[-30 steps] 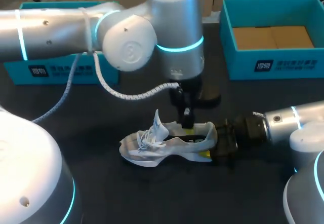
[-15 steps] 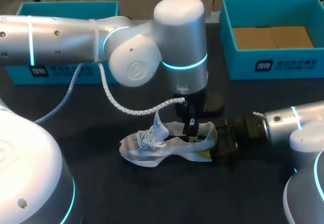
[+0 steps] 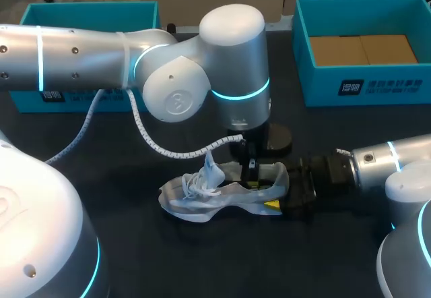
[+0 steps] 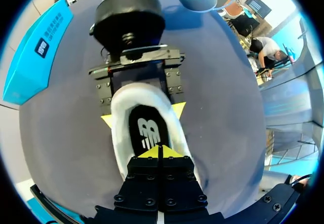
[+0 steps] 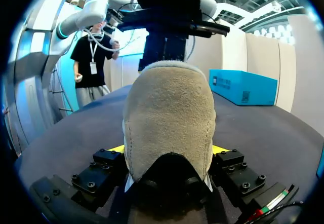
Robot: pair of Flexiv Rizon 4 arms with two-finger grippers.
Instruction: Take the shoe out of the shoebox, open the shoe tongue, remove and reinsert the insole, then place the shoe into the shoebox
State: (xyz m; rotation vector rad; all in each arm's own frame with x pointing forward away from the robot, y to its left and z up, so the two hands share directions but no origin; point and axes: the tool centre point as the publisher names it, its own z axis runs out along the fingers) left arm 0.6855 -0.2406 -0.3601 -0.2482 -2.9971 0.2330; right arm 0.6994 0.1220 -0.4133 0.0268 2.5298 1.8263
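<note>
A white and grey shoe [image 3: 209, 195] lies on its sole on the black table, toe to the left, laces loose and tongue raised. My right gripper [image 3: 281, 193] is clamped on its heel; in the right wrist view the beige heel [image 5: 169, 117] fills the gap between the yellow fingertips [image 5: 117, 148]. My left gripper [image 3: 250, 172] points straight down into the shoe's opening. In the left wrist view my left gripper [image 4: 159, 152] is shut, its tips pressed together over the black insole [image 4: 146, 132] inside the shoe [image 4: 121, 148]. Whether it pinches the insole I cannot tell.
An open teal shoebox [image 3: 367, 87] with a cardboard liner stands at the back right. A second teal box part [image 3: 74, 96] sits at the back left, behind my left arm. The left arm's big elbow hangs over the table's middle.
My left arm has sunk and its gripper has gone down into the shoe's opening. The shoe and my right arm have stayed where they were.
</note>
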